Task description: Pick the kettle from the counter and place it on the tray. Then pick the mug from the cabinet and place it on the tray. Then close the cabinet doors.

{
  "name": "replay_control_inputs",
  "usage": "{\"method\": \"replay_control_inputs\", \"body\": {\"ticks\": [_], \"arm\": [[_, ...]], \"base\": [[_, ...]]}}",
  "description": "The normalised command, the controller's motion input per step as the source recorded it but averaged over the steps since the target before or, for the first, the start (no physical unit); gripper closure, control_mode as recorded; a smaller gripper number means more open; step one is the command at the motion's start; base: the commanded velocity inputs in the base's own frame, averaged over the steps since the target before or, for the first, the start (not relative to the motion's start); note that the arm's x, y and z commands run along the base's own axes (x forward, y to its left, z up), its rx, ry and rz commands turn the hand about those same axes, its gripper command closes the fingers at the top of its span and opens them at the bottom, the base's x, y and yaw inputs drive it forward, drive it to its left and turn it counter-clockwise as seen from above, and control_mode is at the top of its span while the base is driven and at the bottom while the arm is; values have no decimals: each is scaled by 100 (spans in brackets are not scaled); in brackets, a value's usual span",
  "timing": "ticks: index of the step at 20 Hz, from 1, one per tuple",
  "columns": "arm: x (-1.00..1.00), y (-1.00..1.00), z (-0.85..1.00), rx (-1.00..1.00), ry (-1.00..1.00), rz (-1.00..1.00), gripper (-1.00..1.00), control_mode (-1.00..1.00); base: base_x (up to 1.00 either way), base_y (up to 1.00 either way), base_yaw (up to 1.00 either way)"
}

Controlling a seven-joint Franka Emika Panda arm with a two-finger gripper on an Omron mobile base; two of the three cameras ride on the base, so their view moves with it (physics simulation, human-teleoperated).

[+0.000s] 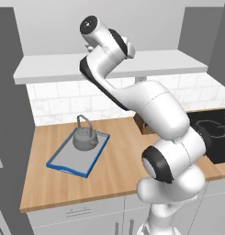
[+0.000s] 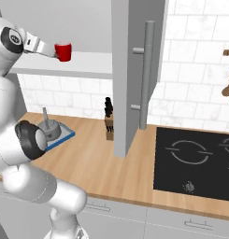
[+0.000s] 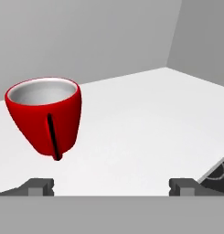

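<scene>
A: Kitchen, mostly grey and white. What is down low?

B: The counter [image 1: 118, 160] is light wood. It runs across the middle of the left base view. White tiles cover the wall behind it. A black stove top [image 2: 200, 158] sits at the lower right of the right base view.

A: Where is the kettle [image 1: 85, 136]?

B: It stands on the tray [image 1: 63, 163], left of middle in the left base view. The tray has a blue rim and lies flat on the wood.

A: And the mug [image 2: 63, 51]?

B: It is red. It stands on the pale shelf of the cabinet [image 2: 83, 64], at the upper left of the right base view. In the hand view it is at the left, upright, white inside.

A: Is the gripper [image 3: 112, 185] holding it?

B: No. The two tips are spread wide at the bottom of the hand view, with nothing between them. The mug is just past the left tip.

A: Are the cabinet doors [image 2: 134, 70] shut?

B: One door stands open, edge on, in the top middle of the right base view, with a long metal bar handle.
</scene>
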Motion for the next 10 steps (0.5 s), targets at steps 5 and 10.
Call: {"method": "replay_control_inputs", "body": {"ticks": [5, 10], "arm": [[28, 0, -6, 0, -1, 1, -100, -100], [41, 10, -6, 0, 0, 0, -100, -100]], "base": [[0, 0, 0], [0, 0, 0]]}}
